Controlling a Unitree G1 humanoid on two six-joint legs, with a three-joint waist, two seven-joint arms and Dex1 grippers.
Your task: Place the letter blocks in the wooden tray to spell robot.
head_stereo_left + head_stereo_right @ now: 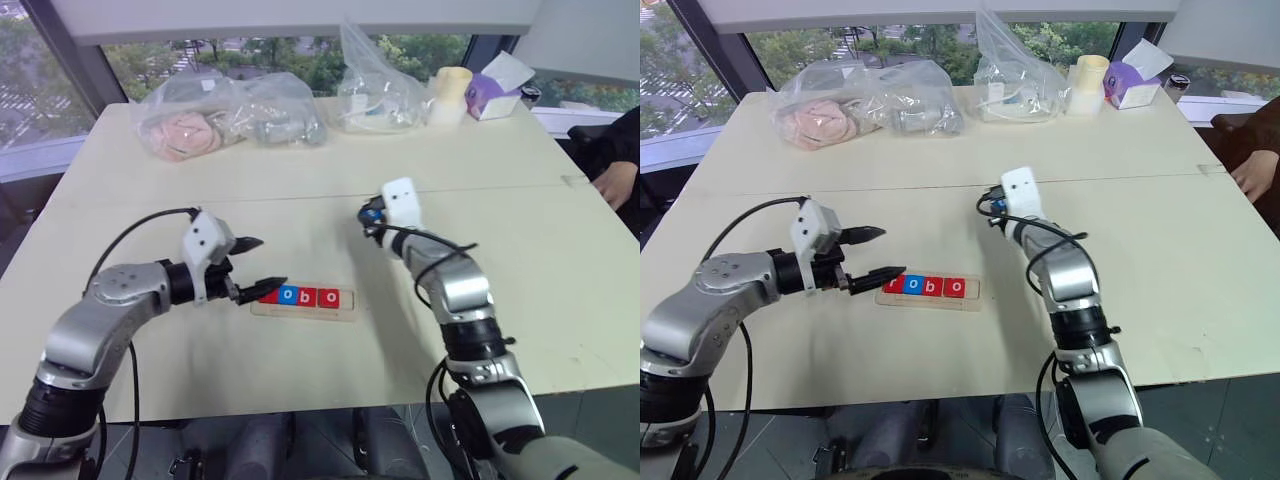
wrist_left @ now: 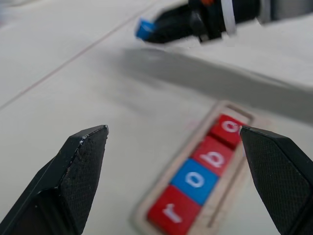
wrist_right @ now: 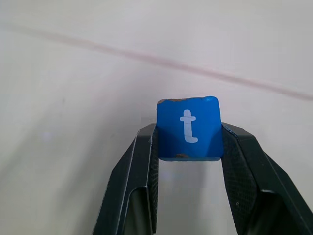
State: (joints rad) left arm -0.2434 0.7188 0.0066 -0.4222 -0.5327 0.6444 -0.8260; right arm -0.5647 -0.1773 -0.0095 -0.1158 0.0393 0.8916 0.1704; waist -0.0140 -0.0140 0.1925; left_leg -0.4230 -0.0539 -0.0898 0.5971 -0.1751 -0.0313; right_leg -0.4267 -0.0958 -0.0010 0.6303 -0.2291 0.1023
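Tile t [image 3: 189,128] sits clamped in the right jaws [image 1: 372,214], off the desk [image 1: 520,260]. The tray [image 1: 303,311], its long axis 9 to 3, lies at 7 o'clock from them, its 3 o'clock slot free beside r-o-b-o [image 1: 303,296]. Left jaws [image 1: 257,267] stand apart at its 9 o'clock end.

A pale cream tabletop [image 1: 300,170] fills the room's foreground, a thin seam crossing it. Beyond its far edge, large windows [image 1: 260,55] with dark frames show green trees in daylight.
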